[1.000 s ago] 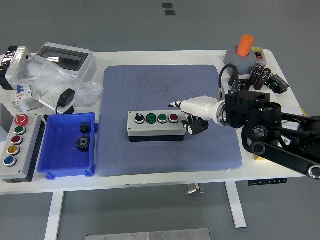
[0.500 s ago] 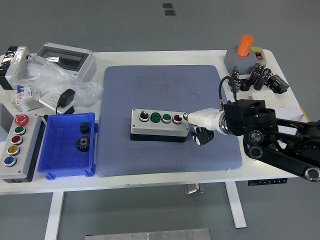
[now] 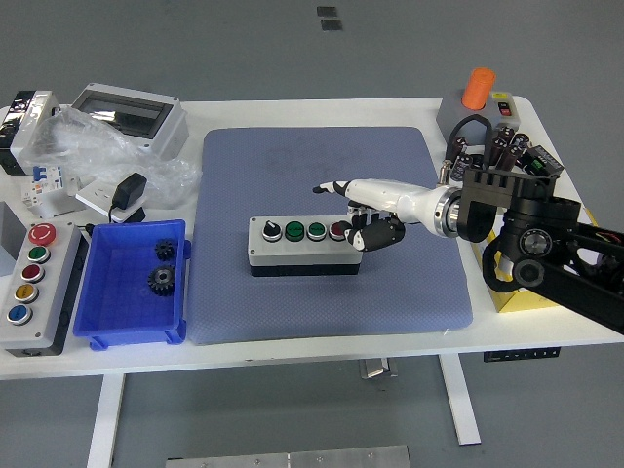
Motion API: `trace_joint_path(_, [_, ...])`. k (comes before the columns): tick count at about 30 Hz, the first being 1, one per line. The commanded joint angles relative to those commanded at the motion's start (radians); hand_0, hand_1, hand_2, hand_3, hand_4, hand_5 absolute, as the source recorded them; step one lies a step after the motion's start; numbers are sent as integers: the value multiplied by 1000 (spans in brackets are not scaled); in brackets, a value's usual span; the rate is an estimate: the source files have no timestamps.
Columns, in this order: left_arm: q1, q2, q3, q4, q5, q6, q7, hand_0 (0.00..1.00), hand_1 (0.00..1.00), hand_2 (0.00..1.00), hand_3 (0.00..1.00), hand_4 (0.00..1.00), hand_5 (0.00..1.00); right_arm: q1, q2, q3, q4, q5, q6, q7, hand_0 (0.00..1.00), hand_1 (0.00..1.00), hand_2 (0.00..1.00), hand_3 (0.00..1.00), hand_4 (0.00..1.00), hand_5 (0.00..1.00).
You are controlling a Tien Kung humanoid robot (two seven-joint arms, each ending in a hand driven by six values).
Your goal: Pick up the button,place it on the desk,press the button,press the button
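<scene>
Far left of the white table [image 3: 322, 336] there's a grey control box [image 3: 29, 286] with a red mushroom button up top and green, red, yellow and blue buttons below it. Behind it sits a pile of clear plastic wrap [image 3: 102, 156], a grey enclosure with a clear lid [image 3: 129, 115] and a black power adapter [image 3: 127, 193]. Next over is a blue bin [image 3: 132, 333] with two dark gears [image 3: 162, 267] inside.

The middle is covered by a big blue-grey mat [image 3: 322, 185], and the button box [image 3: 302, 245] sits flat on it, roughly centre, a little toward the near side. It has a black selector knob on the left, then two green buttons, then a dark red one on the right end.

The right hand [image 3: 369, 214] comes in from the right, white palm and black fingers. One long white finger sticks out past the box on its far side, pointing left, while the darker fingers [image 3: 382, 235] are curled down right at the box's right end, next to the red button. It's not gripping anything; can't quite tell if a fingertip is actually touching the button.

Far right corner has a grey base with an orange knob [image 3: 477, 93] and a cluster of dark cylindrical parts [image 3: 507, 151].
</scene>
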Motion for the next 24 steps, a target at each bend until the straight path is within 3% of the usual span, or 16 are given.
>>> trace_joint_path(3, [2,-1,0,0,0,0,1,640,595,568,553,296,2,-32,2,45,-9,-19,-86,64,374,411,296,987,231,42])
trace_joint_path(6, [4,-5,2,0,3,4,8,640,595,568,553,296,2,-80,24,90,-46,-87,-203,135,374,411,296,987,231,42])
trace_joint_path(7, [5,-6,3,0,3,6,10,639,595,568,553,297,2,-96,31,106,-58,-105,-238,155,498,507,506,878,695,297])
trace_joint_path(12, [11,-11,9,1,0,2,24,639,595,568,553,297,2,-207,84,224,-99,-147,-420,277,498,507,506,878,695,297])
trace_joint_path(13, [11,-12,9,1,-1,0,26,639,594,565,551,289,2,-230,93,248,-99,-140,-449,302,755,755,795,941,917,642])
trace_joint_path(18, [12,-13,9,3,0,-9,36,639,594,565,551,289,2,-343,117,359,-90,-69,-574,423,755,755,795,941,917,642])
trace_joint_path(19, [12,-13,8,3,1,-11,38,640,595,567,552,296,2,-362,120,377,-89,-51,-593,444,822,805,848,937,931,704])
trace_joint_path(20, [11,-12,5,3,7,-12,44,640,595,567,552,296,2,-389,125,401,-83,-27,-618,473,822,805,848,937,931,704])
trace_joint_path(24, [9,-7,5,3,18,-6,67,640,595,567,552,296,2,-472,132,469,-60,42,-666,562,822,805,848,937,931,704])
